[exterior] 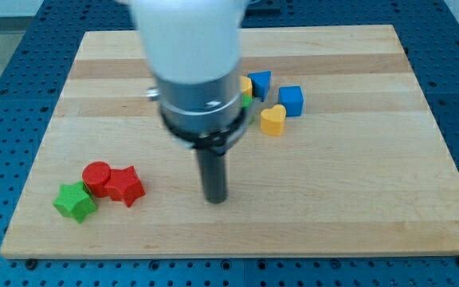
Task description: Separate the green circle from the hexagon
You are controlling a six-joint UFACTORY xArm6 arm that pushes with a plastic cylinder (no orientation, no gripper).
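Blocking my look at the task pair, the arm body covers most of it: only a green sliver [247, 101] and a yellow bit [246, 83] peek out at its right edge, shapes can't tell. No jaws on this rig; my tip [214, 199] holds nothing, on bare tabletop [357, 191], well apart from all blocks. Blue blocks [260, 82] [291, 100] and yellow heart [273, 119] sit top-centre; red circle [96, 175], red star [124, 186], green star [75, 200] bottom-left near edge. Right side open.

White arm housing [188, 40], dark grey collar [202, 112], straight black rod [213, 171]
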